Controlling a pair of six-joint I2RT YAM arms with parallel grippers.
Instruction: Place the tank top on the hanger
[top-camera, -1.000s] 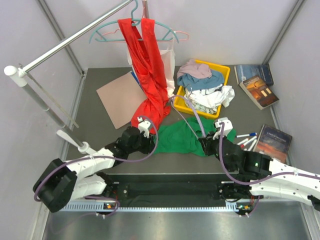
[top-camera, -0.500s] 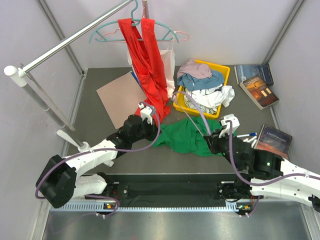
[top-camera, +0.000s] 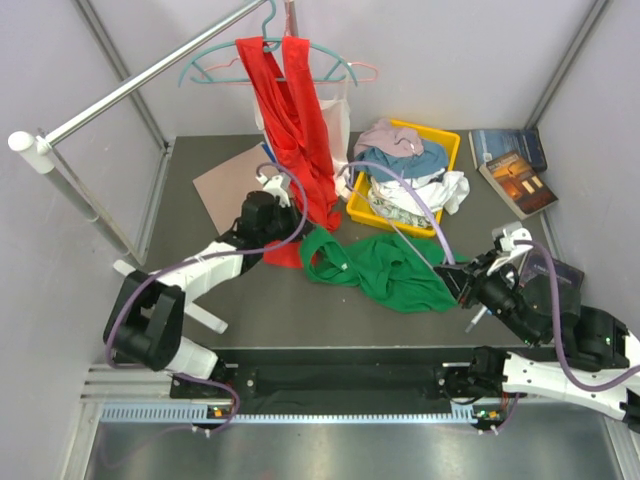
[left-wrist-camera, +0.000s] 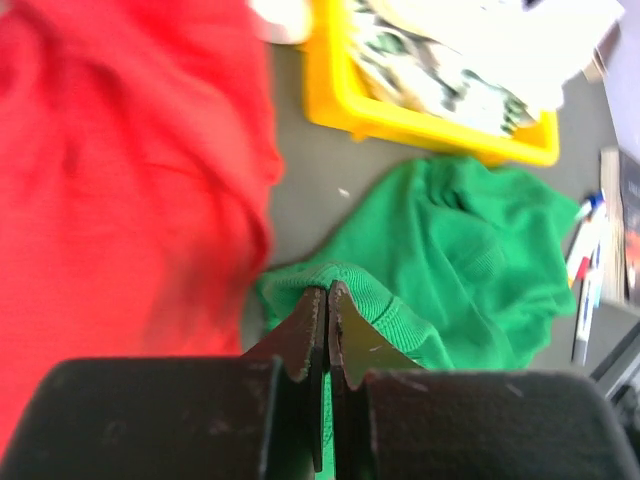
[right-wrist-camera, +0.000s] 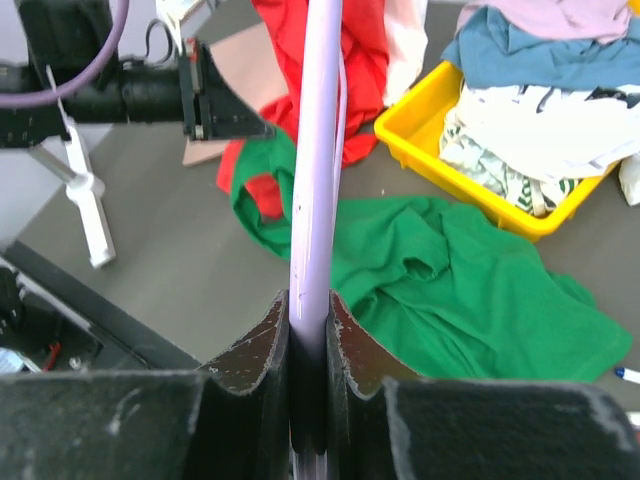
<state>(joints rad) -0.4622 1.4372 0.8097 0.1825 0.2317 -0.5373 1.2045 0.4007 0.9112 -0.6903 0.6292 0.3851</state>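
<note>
pinches, seemingly, an edge of the bright green fabric tank top (top-camera: 390, 270), crumpled on the dark desk (top-camera: 250, 310), with clenched left fingers (left-wrist-camera: 326, 305); clamps the thin lavender plastic hanger (right-wrist-camera: 318, 150) between right fingers (right-wrist-camera: 308, 310).

Red tank top (top-camera: 300, 130) hung low, draped right beside the left gripper (left-wrist-camera: 327, 290) and crowding that flank. Yellow bin (top-camera: 358, 212) blocked the back, just beyond the tank top (top-camera: 390, 270). Bare table (top-camera: 300, 320) lay open along the near side. Books (top-camera: 515, 170) and pens (left-wrist-camera: 585, 270) hemmed the right.
</note>
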